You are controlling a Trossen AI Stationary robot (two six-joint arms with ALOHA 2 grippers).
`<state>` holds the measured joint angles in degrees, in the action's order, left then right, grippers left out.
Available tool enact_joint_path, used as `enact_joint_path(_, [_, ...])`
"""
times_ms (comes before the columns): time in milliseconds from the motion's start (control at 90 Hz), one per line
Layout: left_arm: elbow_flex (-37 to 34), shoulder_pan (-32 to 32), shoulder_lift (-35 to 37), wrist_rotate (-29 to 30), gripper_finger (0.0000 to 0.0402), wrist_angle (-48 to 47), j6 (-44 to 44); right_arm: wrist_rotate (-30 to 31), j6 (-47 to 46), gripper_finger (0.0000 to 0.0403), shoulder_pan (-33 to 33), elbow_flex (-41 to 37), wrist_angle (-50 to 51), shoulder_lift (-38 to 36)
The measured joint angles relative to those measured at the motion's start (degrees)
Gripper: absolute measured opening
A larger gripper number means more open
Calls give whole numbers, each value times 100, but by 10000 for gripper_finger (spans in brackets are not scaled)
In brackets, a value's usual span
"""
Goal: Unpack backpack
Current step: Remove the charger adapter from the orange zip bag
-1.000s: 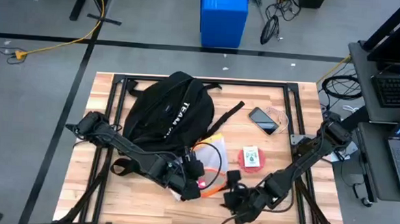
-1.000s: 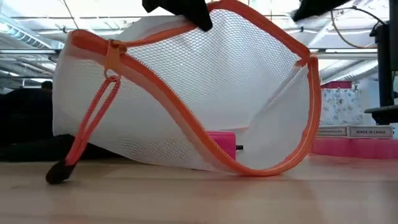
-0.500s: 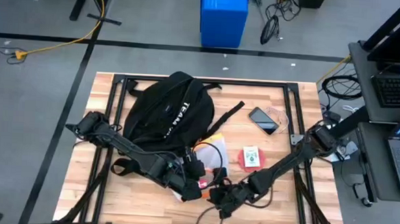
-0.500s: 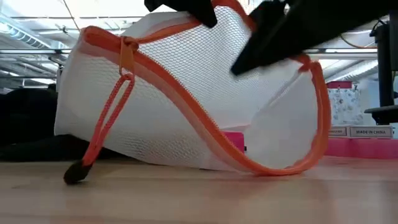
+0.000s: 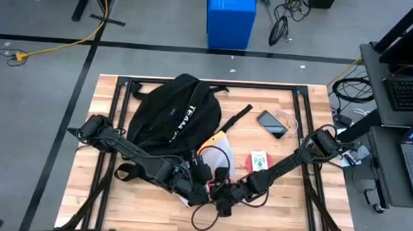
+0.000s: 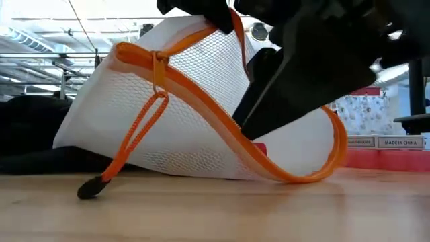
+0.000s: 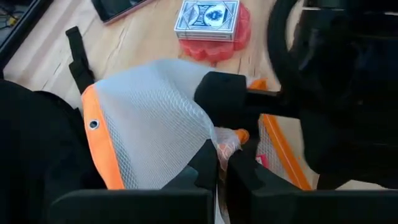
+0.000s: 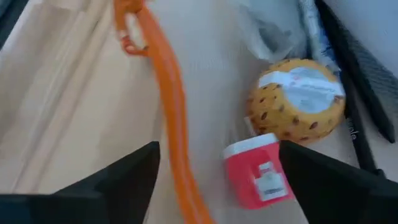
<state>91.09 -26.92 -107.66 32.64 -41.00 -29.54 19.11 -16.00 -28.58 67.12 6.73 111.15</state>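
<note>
From above, the backpack (image 5: 172, 114) lies at about 11 o'clock on the table (image 5: 286, 212), far from the front edge. The left gripper (image 5: 201, 193) sits near 6 o'clock, holding up a white mesh bag (image 5: 217, 146) with orange trim. A second ago the right gripper (image 5: 223, 201) was off toward 5 o'clock. Now it has slid in beside the left one, right at the bag. A phone (image 5: 271, 124) and a card deck (image 5: 259, 161) wait at 2 and 3 o'clock.

From table height, the mesh bag (image 6: 201, 114) has tipped more, and its orange pull cord (image 6: 127, 151) has swung over. A big dark arm now fills the 2 o'clock side.

The left wrist view shows the left gripper (image 7: 221, 163) pinched shut on the mesh bag (image 7: 149, 130).

The right wrist view shows the right gripper (image 8: 217, 168) with fingers spread wide, aimed into the bag's mouth. A red tub (image 8: 258, 175) and a spotted yellow ball (image 8: 297, 99), maybe a toy fruit, lie inside. It looks ready to pick things out.
</note>
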Motion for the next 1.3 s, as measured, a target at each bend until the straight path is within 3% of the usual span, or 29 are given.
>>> enact_joint_path(711, [-70,-22,0,-144,0,25,1,354,475,301,51,221,400,46])
enact_joint_path(900, [-138,-15,0,-251,0,38,30,830,597,284,61,491,881,33])
enact_joint_path(1078, [-144,0,0,-219,0,25,35,853,454,267,167,490,1314,39])
enact_joint_path(1300, [-149,20,0,-254,0,21,35,580,466,262,208,490,1127,80])
